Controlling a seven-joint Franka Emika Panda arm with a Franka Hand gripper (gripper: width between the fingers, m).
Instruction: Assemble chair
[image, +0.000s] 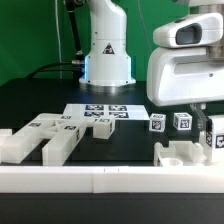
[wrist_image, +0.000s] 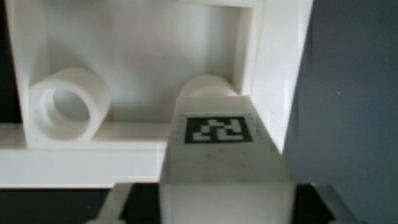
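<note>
**A:** Hand (wrist_image: 221, 203), what is it doing right now?

**B:** It is pinching a tagged white post (wrist_image: 219, 130). The post is filling the gap between the jaws, and its tag is facing the wrist camera squarely. I am reading that as a real grip, not a straddle.

**A:** And where is that sitting in the room?

**B:** On the exterior view's right, low over the dark desk (image: 40, 100), under the big white wrist housing. The post is standing just beside the slotted white piece (image: 180, 155). The round hole in that piece is showing left of the post in the wrist view.

**A:** The other chair parts?

**B:** Two small tagged blocks (image: 157, 122) are standing near the slotted piece. The chunky blocks (image: 30, 143) are lying well apart on the exterior view's left. The marker board (image: 100, 112) is lying between the two groups, further back. The border rail (image: 110, 180) is running along the front.

**A:** What is the lift calling for?

**B:** My judgement is a straight rise, no sideways drift, since the slotted piece is right alongside and looks easy to nudge. The post's top is looking flat and square, but it may still pivot if the squeeze is off-centre. The tag is sitting centred, which is encouraging. I would go slowly until the post is clearing its neighbour. I cannot tell whether its foot is touching the desk.
</note>
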